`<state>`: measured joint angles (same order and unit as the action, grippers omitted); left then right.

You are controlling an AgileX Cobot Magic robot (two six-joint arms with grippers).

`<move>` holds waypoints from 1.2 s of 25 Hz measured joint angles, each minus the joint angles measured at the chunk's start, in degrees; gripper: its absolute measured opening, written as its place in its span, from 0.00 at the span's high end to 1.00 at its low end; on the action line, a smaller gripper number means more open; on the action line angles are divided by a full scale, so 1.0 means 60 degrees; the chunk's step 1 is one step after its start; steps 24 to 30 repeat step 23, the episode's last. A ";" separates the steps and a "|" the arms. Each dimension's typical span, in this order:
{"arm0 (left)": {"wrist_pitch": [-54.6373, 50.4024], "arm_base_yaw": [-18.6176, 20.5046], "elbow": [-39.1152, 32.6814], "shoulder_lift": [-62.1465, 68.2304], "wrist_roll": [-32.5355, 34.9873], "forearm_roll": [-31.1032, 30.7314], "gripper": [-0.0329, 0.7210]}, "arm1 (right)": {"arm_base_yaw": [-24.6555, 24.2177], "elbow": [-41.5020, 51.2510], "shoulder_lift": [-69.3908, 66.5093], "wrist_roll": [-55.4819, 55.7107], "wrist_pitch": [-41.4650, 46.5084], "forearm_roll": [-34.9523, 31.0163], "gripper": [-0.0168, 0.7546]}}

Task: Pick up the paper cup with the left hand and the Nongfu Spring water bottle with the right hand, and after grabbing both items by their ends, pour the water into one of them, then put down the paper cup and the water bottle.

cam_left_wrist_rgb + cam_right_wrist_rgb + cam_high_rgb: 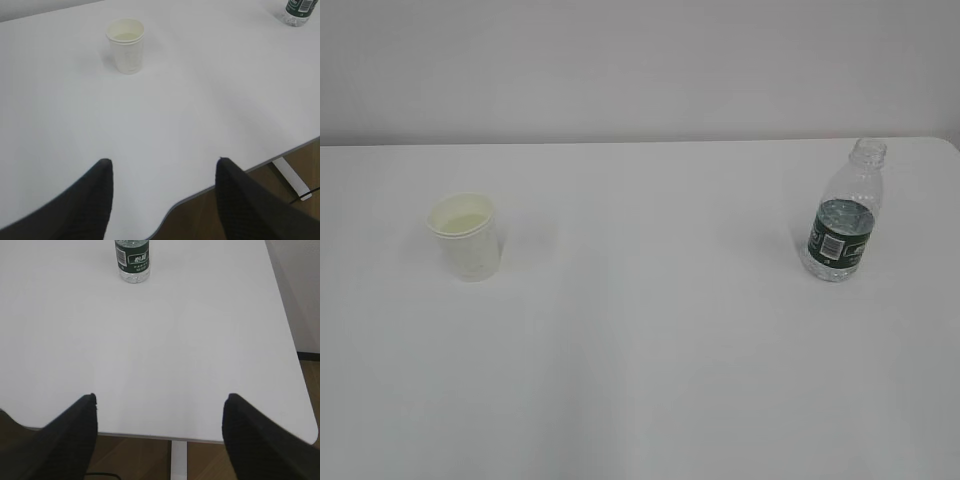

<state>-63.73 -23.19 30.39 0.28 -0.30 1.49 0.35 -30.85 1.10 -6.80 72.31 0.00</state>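
Bare table (650,350) lies between paper cup (466,236) and water bottle (842,222), standing well apart.

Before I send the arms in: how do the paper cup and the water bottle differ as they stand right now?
The paper cup is short, opaque white and wide-mouthed; the water bottle is taller, clear and ribbed, with a narrow capless neck. The cup is plain; the bottle wears a dark green label. The cup stands on the left, the bottle far right. Both stand upright on the white table, untouched.
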 joint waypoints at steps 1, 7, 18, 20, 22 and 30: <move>0.0000 0.0000 0.0000 0.0000 0.0000 0.0000 0.35 | 0.0000 0.0000 0.0000 0.0000 0.0000 0.0000 0.21; 0.0017 0.0000 0.0000 0.0000 0.0000 0.0000 0.35 | 0.0000 0.0000 0.0000 0.0000 0.0000 0.0000 0.21; 0.0017 0.0000 0.0000 0.0000 0.0000 0.0000 0.36 | 0.0000 0.0000 0.0000 0.0000 0.0000 0.0000 0.21; 0.0017 0.0000 0.0000 0.0000 0.0000 0.0000 0.36 | 0.0000 0.0000 0.0000 0.0000 0.0000 0.0000 0.21; 0.0017 0.0000 0.0000 0.0000 0.0000 0.0000 0.36 | 0.0000 0.0000 0.0000 0.0000 0.0000 0.0000 0.21; 0.0017 0.0000 0.0000 0.0000 0.0000 0.0000 0.36 | 0.0000 0.0000 0.0000 0.0000 0.0000 0.0000 0.21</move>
